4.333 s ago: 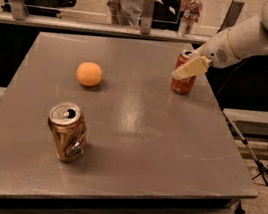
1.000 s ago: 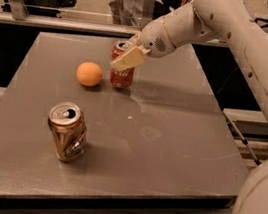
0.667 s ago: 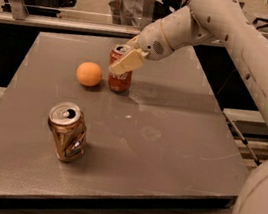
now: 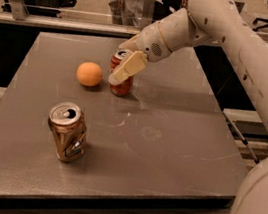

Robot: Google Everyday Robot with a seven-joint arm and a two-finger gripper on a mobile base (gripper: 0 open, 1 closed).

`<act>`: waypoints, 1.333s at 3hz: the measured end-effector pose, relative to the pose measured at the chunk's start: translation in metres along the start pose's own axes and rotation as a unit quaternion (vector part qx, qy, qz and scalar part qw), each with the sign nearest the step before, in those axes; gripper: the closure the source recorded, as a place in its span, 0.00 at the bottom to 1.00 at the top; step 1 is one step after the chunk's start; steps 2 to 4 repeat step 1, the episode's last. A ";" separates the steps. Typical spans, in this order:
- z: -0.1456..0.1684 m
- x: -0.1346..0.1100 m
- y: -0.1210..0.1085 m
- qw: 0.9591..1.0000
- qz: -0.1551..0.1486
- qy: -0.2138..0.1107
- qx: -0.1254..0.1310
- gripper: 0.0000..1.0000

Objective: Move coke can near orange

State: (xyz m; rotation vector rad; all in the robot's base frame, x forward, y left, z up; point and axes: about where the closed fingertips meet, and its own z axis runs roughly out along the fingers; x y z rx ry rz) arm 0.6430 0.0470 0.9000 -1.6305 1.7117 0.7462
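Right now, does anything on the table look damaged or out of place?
Yes: the brownish can near the front edge is dented and leans. The pincer is open at the upright coke can beside the orange.

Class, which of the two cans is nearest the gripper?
The red coke can beside the orange; the gripper is right at it. The dented brownish can stands alone, far from it.
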 end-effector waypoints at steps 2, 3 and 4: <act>0.000 0.000 0.000 1.000 0.000 0.000 0.000 0.00; 0.000 0.000 0.000 1.000 0.000 0.000 0.000 0.00; 0.000 0.000 0.000 1.000 0.000 0.000 0.000 0.00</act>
